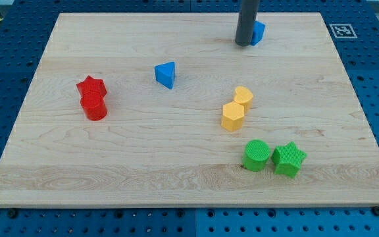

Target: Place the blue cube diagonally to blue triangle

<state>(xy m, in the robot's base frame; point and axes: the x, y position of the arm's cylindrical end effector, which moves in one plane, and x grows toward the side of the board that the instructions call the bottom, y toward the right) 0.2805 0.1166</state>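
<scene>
Pale wooden surface [176,164] carries my tip [243,44], a bare rod with no jaws to part or close, touching the blue cube [258,31] on its view-left side, both well up and to the view's right of the blue triangle [166,74].

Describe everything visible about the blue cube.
The blue cube sits near the view's top edge of the wooden board, right of centre. Only its right part shows: my tip stands directly at its left, hiding the rest and apparently touching it. It looks like matte plastic, resting flat, with an edge turned toward the camera. No other block is near; the blue triangle lies well to its lower left.
</scene>
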